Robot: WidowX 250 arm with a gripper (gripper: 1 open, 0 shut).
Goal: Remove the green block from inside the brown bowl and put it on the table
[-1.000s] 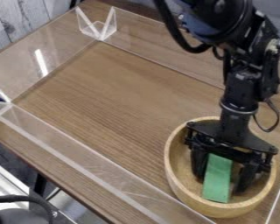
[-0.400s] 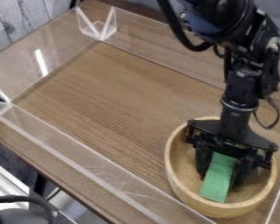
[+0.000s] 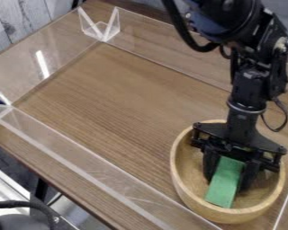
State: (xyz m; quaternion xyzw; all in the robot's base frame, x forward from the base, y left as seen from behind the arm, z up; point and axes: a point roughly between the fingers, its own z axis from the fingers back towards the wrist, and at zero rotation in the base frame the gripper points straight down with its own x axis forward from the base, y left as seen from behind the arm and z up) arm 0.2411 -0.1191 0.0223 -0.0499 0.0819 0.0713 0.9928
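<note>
The brown bowl (image 3: 182, 178) sits at the table's (image 3: 111, 99) near right corner. Inside it lies the green block (image 3: 226, 188), a flat bright bar slanting from the bowl's middle toward the near rim. My gripper (image 3: 234, 165) points almost straight down into the bowl. Its black fingers (image 3: 212, 162) are closed against the two sides of the block's upper end, which they partly hide. The block's lower end still rests on the bowl's floor.
Low clear acrylic walls (image 3: 62, 148) run along the table's edges. A small clear angled stand (image 3: 98, 25) is at the far back. The black arm (image 3: 248, 63) rises above the bowl on the right.
The fingers, already around the block's upper end a second ago, are still there. The block's upper end shifted slightly. The arm itself stayed in place.
</note>
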